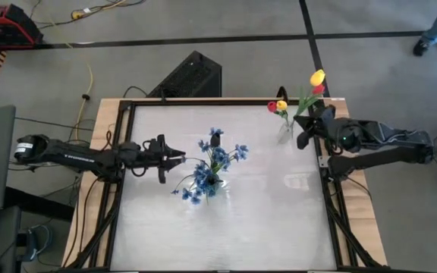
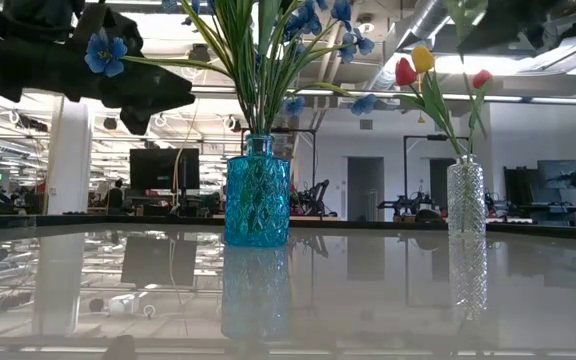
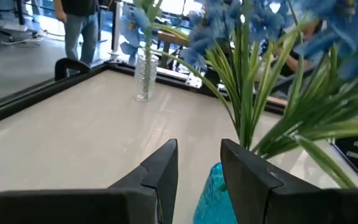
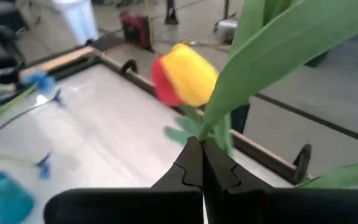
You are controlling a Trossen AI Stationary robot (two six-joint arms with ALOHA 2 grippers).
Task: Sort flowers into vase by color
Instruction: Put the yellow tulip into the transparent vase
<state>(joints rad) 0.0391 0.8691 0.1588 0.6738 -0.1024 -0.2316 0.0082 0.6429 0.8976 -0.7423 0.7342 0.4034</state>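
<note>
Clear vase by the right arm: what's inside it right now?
The clear vase holds tulips: a red one, a yellow one and another red. The patterned glass hides their stem ends.

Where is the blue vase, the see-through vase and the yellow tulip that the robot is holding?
blue vase (image 2: pixel 257 192), low view, its patterned body.
clear vase (image 2: pixel 466 198), low view, its body.
yellow tulip (image 4: pixel 188 74), right wrist view, its bloom.

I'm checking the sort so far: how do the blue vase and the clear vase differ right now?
The blue vase is squat and wide with a short neck; the clear vase is slim and tall. The blue vase holds a full bunch of blue flowers; the clear vase holds only a few tulips, red and yellow. The blue vase stands mid-table, the clear vase near the far right corner. Both are upright patterned glass.
</note>
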